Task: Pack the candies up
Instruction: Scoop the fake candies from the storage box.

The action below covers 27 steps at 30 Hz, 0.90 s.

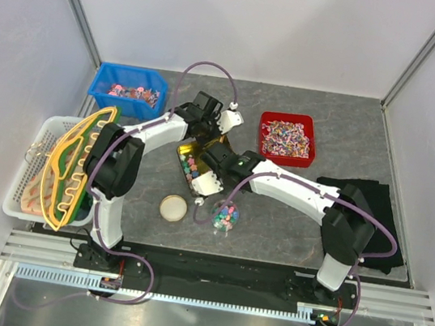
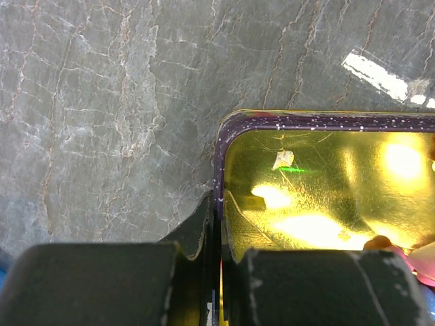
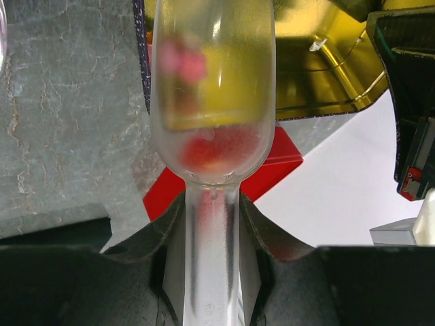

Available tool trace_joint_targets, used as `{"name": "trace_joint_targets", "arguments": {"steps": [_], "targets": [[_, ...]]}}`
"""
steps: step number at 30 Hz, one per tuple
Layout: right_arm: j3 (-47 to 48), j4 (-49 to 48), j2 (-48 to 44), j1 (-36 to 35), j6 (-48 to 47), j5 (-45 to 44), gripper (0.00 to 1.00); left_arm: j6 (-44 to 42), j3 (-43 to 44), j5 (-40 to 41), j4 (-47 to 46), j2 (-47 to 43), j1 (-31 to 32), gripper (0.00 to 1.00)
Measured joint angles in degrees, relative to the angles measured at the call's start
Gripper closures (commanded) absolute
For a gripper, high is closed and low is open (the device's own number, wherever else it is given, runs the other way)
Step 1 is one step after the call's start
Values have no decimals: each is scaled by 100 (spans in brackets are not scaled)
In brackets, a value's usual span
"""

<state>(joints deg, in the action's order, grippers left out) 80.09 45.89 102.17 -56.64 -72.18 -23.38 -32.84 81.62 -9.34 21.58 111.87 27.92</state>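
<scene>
A gold tin with a purple rim [image 1: 218, 144] lies mid-table with mixed-coloured candies [image 1: 192, 167] in its near end. My left gripper [image 1: 208, 135] is shut on the tin's rim [image 2: 219, 204]; the gold inside [image 2: 319, 170] shows beside its fingers, with a few candies [image 2: 408, 255] at the lower right. My right gripper [image 1: 209, 175] is shut on the handle of a clear plastic scoop [image 3: 211, 265]. The scoop's bowl [image 3: 213, 102] is empty and hangs by the tin [image 3: 319, 68]. A small clear jar [image 1: 224, 216] holds more candies.
A round lid [image 1: 172, 207] lies left of the jar. A blue bin [image 1: 128, 90] with wrapped sweets stands back left, a red bin [image 1: 287, 136] with wrapped sweets back right. A white basket [image 1: 34, 185] sits at the left edge, a black cloth [image 1: 371, 202] at the right.
</scene>
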Motion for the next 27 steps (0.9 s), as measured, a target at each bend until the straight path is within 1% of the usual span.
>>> {"name": "trace_joint_targets", "arguments": {"steps": [6,10,15,18,21,27], "targets": [[0,20,11,72,50,114,100,-46,-146,20,-188,-79,57,98],[-2,24,50,96,33,44,100,-90,-426,98,-334,-387,116,98],[-2,70,72,142,-42,-46,100,-101,-601,256,-415,-752,275,98],[4,122,153,125,-74,-68,100,-81,-608,203,-597,-903,385,98],[11,170,170,125,-105,-105,100,-83,-610,234,-723,-951,487,98],[17,175,173,98,-111,-98,100,-61,-614,192,-791,-951,501,98]]}}
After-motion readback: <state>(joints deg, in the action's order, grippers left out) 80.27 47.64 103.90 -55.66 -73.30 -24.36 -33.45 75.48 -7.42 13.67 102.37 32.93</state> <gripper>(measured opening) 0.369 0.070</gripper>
